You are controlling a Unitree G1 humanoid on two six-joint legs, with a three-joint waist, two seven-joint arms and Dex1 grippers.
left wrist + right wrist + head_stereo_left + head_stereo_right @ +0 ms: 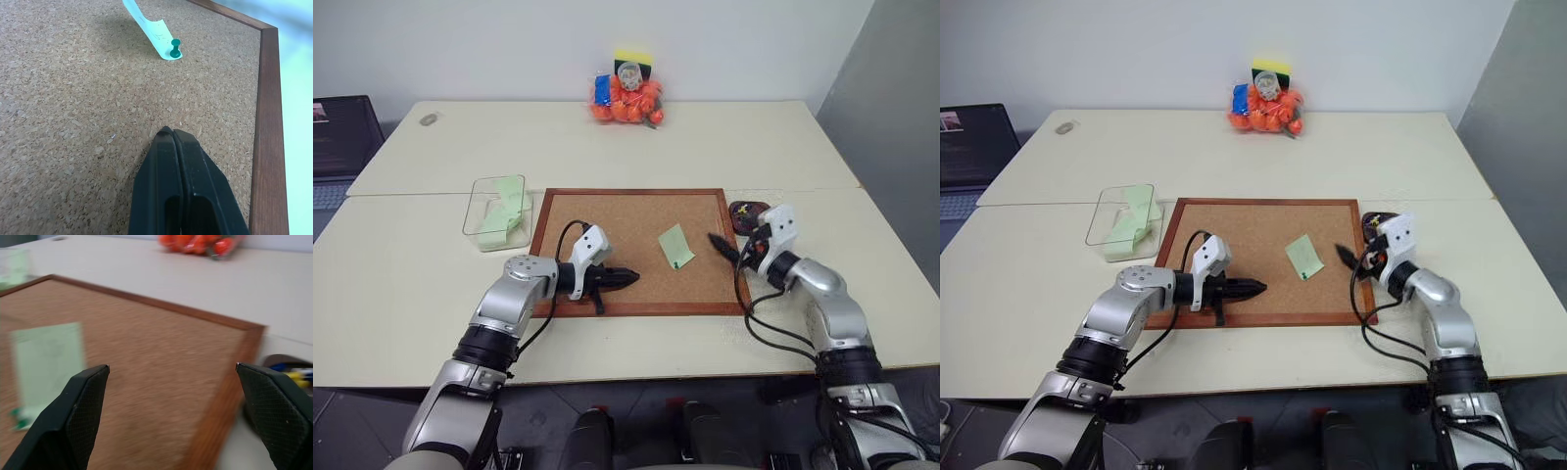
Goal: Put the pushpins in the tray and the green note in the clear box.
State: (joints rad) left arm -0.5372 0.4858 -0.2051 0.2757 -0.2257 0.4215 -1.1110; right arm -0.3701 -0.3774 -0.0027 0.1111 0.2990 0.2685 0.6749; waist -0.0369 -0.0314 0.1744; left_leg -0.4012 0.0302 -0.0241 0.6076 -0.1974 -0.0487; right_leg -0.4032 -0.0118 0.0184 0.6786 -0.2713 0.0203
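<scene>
The green note (675,245) lies on the corkboard right of centre, with a green pushpin (174,47) stuck in its near corner. My left gripper (625,278) is shut and empty, low over the board's near part and pointing right toward the note. My right gripper (171,368) hangs open and empty over the board's right edge, facing the note. Just behind it, off the board's right side, sits the dark brown tray (747,211) with a few coloured pins in it. The clear box (499,211) stands left of the board with bent pale green sheets inside.
The wood-framed corkboard (607,211) fills the middle of the pale table. A bag of orange items (626,98) rests at the far edge, a small grey object (429,119) lies at the far left, and a laptop (337,147) is beyond the table's left side.
</scene>
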